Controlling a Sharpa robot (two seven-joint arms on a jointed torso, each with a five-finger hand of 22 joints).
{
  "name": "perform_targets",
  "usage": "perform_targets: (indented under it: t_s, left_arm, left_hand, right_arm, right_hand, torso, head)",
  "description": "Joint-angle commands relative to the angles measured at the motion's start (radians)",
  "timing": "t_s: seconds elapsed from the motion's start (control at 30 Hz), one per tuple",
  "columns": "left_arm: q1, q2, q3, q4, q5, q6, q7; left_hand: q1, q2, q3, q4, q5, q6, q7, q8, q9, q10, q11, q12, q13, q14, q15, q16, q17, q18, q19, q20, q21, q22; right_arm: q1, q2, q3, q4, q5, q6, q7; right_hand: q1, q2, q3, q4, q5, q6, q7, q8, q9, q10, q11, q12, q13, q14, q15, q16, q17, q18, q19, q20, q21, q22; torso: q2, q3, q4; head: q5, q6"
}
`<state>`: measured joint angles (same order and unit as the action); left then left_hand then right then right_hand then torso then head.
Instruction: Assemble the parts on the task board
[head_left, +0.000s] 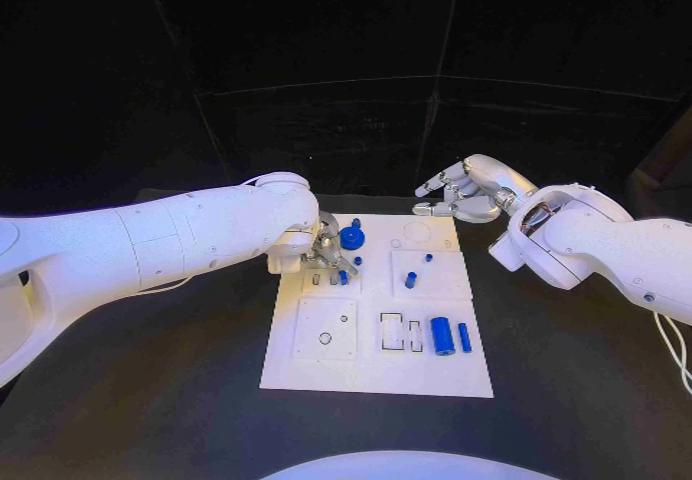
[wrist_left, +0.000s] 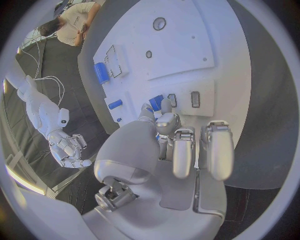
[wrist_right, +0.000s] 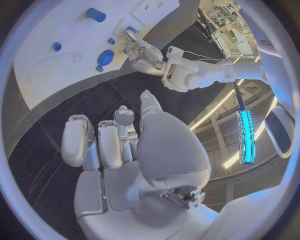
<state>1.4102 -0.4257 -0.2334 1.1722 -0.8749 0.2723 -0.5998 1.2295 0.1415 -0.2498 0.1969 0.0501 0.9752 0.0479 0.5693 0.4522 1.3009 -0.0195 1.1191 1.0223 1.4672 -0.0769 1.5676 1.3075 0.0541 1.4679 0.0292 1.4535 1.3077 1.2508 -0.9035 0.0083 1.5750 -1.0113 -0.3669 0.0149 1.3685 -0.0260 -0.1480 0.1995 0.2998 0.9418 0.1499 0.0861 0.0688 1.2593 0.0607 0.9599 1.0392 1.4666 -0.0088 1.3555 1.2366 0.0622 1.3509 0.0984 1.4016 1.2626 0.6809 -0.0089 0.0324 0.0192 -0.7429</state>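
Observation:
The white task board (head_left: 325, 370) lies in the middle of the table. My left hand (head_left: 320, 252) is low over its far left part and pinches a small blue part (wrist_left: 156, 103) between thumb and fingertip, close to the board's surface (wrist_left: 181, 45). A round blue part (head_left: 351, 238) stands just beyond that hand. Two small blue pieces (head_left: 411, 280) sit near the board's middle. At the near right lie a thick blue cylinder (head_left: 443, 335) and a slim blue pin (head_left: 464, 336). My right hand (head_left: 462, 195) hovers past the board's far right corner, fingers apart and holding nothing.
Rectangular slots (head_left: 392, 332) and round holes (head_left: 326, 338) mark the board's near half. Black table (head_left: 144, 400) surrounds the board on all sides. In the right wrist view, my left hand (wrist_right: 144, 52) reaches over the board (wrist_right: 44, 70) beside the round blue part (wrist_right: 105, 57).

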Motion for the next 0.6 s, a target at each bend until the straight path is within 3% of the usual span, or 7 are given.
perform_targets:
  t_s: [0.03, 0.27, 0.47, 0.6]
  left_arm:
    - [0.001, 0.001, 0.000, 0.003, 0.001, -0.006, 0.002]
    - [0.001, -0.001, 0.000, 0.008, 0.014, -0.012, 0.013]
    - [0.000, -0.013, 0.001, 0.020, 0.018, -0.037, 0.028]
    - [0.000, -0.027, 0.001, 0.033, 0.019, -0.070, 0.039]
  left_hand:
    - [0.038, 0.010, 0.026, -0.032, 0.001, -0.012, -0.002, 0.008, 0.005, 0.000, -0.006, 0.005, 0.001, 0.104, -0.009, 0.003, 0.263, -0.012, 0.027, -0.005, 0.003, 0.058]
    - [0.148, 0.032, 0.117, -0.121, 0.002, -0.032, -0.011, 0.003, 0.009, -0.007, -0.015, -0.003, -0.002, 0.104, -0.016, 0.003, 0.263, -0.010, 0.021, -0.012, -0.003, 0.049]
    - [0.193, 0.037, 0.214, -0.185, 0.004, -0.042, -0.011, -0.010, 0.005, -0.012, -0.015, -0.017, -0.010, 0.104, -0.018, 0.003, 0.263, -0.009, 0.019, -0.015, -0.006, 0.047]
    - [0.170, 0.018, 0.318, -0.225, 0.006, -0.047, -0.003, -0.012, 0.008, -0.010, -0.013, -0.028, -0.017, 0.104, -0.011, 0.003, 0.263, -0.008, 0.018, -0.011, -0.009, 0.046]
  right_arm:
    - [0.002, 0.002, 0.001, 0.000, 0.000, 0.005, 0.004]
    - [0.002, 0.004, 0.000, -0.002, 0.000, 0.010, 0.003]
    - [0.002, 0.008, 0.000, -0.005, 0.000, 0.011, 0.003]
    - [0.002, 0.009, 0.000, -0.007, 0.000, 0.012, 0.004]
  right_hand:
    - [0.005, 0.007, -0.007, -0.001, 0.008, 0.003, -0.003, 0.003, 0.001, -0.009, -0.001, -0.005, -0.002, 0.032, -0.006, -0.005, -0.001, 0.011, -0.004, -0.001, -0.006, -0.002]
    - [0.011, 0.010, -0.011, -0.003, 0.024, 0.004, -0.003, 0.003, 0.001, -0.008, -0.002, -0.007, -0.004, 0.033, -0.006, -0.007, -0.001, 0.011, -0.003, -0.001, -0.008, -0.002]
    - [0.012, 0.011, -0.012, -0.003, 0.027, 0.004, -0.003, 0.004, 0.001, -0.008, -0.002, -0.006, -0.004, 0.033, -0.006, -0.007, -0.001, 0.011, -0.003, -0.001, -0.008, -0.002]
    - [0.012, 0.011, -0.012, -0.003, 0.028, 0.004, -0.003, 0.004, 0.001, -0.008, -0.002, -0.006, -0.004, 0.033, -0.007, -0.008, -0.002, 0.012, -0.004, -0.001, -0.009, -0.004]
  torso:
    - [0.000, 0.0001, -0.0004]
    - [0.000, 0.0001, -0.0001]
    - [0.001, -0.0001, 0.0009]
    - [0.000, 0.0005, 0.0012]
  head:
    - [-0.001, -0.001]
    - [-0.002, -0.006]
    - [-0.002, -0.007]
    - [-0.002, -0.008]
